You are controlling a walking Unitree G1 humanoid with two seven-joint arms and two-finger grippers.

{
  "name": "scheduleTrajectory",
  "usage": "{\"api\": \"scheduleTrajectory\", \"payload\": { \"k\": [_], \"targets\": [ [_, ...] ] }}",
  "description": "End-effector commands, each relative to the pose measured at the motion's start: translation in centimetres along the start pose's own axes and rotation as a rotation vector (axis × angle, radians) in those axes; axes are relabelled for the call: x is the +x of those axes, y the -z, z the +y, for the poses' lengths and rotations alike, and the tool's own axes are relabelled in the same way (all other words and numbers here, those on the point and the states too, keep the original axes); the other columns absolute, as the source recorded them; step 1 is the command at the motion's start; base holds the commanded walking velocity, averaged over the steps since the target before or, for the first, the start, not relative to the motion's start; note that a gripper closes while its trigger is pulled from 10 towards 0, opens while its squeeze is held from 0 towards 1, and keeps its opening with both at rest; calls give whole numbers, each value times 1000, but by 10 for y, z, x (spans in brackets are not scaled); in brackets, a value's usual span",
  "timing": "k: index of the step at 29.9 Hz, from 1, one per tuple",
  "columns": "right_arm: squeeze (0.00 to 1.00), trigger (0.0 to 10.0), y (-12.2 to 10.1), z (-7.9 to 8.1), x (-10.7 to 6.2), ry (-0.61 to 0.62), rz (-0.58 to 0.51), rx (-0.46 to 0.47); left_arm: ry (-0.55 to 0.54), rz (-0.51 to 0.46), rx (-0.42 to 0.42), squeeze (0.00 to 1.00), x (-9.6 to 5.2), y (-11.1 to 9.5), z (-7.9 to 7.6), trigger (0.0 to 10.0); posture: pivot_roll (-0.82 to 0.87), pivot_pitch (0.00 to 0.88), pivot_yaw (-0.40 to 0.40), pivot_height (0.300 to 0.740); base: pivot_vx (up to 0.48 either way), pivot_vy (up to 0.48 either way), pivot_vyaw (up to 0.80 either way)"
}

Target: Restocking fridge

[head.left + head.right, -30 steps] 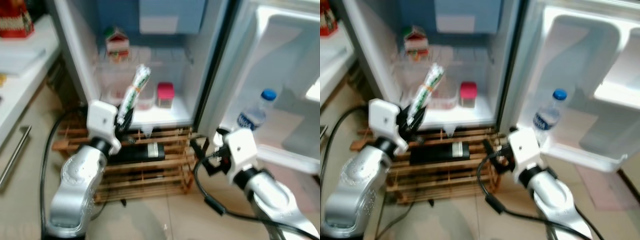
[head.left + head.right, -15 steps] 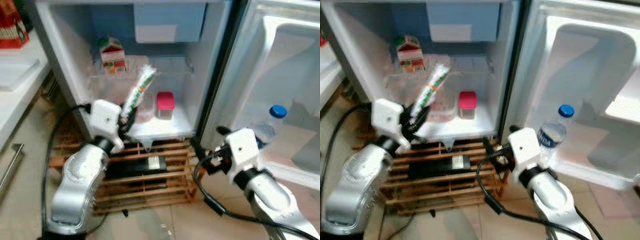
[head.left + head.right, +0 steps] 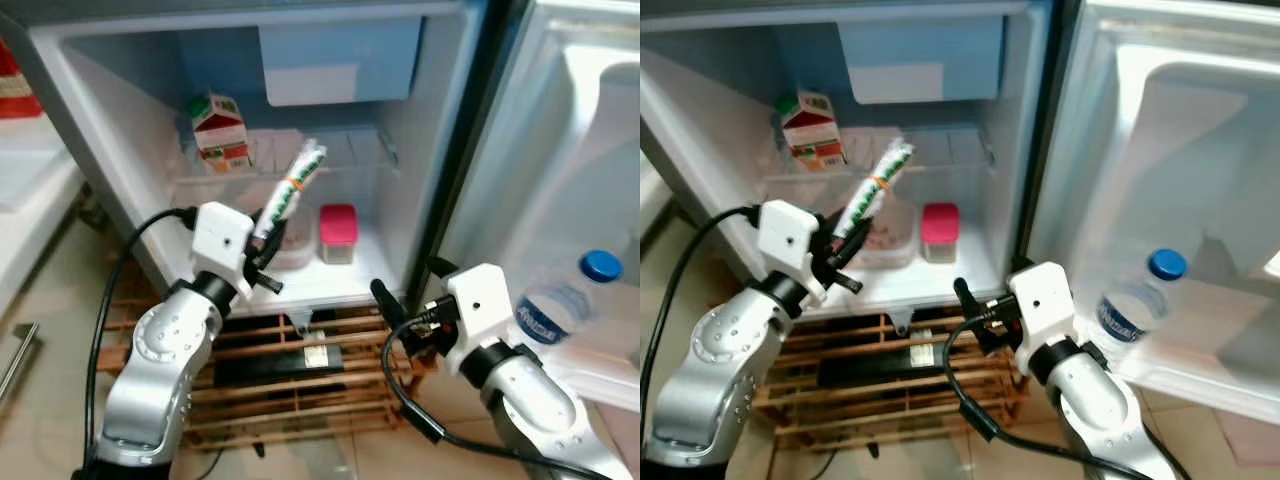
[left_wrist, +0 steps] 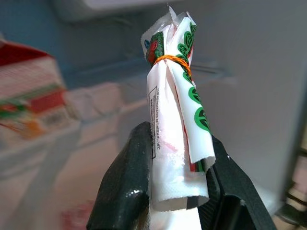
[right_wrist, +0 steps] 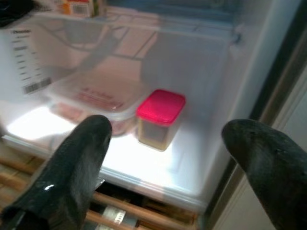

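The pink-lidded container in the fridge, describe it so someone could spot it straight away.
Look in the open fridge, on its bottom shelf. The pink-lidded container stands right of a flat clear tub. It is small, squarish and upright, the only item there with a bright pink lid.

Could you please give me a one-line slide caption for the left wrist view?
Left gripper shut on a rolled packet tied with an orange band, held up before the open fridge's shelf.

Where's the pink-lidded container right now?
The pink-lidded container stands on the fridge's bottom shelf, right of the clear tray and just beyond the packet held in the left gripper.
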State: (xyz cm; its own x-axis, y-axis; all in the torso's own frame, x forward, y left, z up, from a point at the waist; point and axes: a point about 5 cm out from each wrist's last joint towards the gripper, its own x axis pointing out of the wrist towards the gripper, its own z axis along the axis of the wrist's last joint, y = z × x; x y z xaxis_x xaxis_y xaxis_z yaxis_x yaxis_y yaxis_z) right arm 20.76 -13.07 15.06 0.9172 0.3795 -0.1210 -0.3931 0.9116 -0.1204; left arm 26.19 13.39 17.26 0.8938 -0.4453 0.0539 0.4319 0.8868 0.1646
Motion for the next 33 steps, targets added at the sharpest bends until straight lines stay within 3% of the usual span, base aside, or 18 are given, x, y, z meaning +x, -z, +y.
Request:
{"api": "scheduleTrajectory", "payload": {
  "k": [1, 4, 9, 19, 25, 29, 33],
  "targets": [
    [0, 10000, 1, -2, -1, 21, 2, 3, -9, 9, 44, 0, -4, 0, 11, 10000, 63, 43, 30, 740, 0, 0, 0],
    [0, 10000, 0, -2, -1, 20, -2, 4, 19, -6, 82, 0, -2, -1, 13, 10000, 62, 43, 30, 740, 0, 0, 0],
    [0, 10000, -4, -4, -1, 19, -21, 2, 148, 3, 254, 0, 10, -2, 25, 10000, 54, 40, 31, 740, 0, 0, 0],
    [0, 10000, -9, -6, -6, 29, -62, 15, 182, -33, 273, 0, 13, -5, 33, 10000, 33, 37, 37, 740, 0, 0, 0],
    [0, 10000, -19, -1, -14, -11, -131, 70, 337, -120, 262, 0, 18, -7, 23, 10000, 19, 40, 30, 740, 0, 0, 0],
    [0, 10000, -21, 0, -19, -44, -144, 89, 394, -129, 280, 0, 27, -10, 28, 10000, 15, 39, 28, 740, 0, 0, 0],
    [0, 10000, -22, 0, -25, -72, -140, 87, 404, -94, 375, 0, 46, -15, 46, 10000, 1, 35, 33, 740, 0, 0, 0]
  ]
}}
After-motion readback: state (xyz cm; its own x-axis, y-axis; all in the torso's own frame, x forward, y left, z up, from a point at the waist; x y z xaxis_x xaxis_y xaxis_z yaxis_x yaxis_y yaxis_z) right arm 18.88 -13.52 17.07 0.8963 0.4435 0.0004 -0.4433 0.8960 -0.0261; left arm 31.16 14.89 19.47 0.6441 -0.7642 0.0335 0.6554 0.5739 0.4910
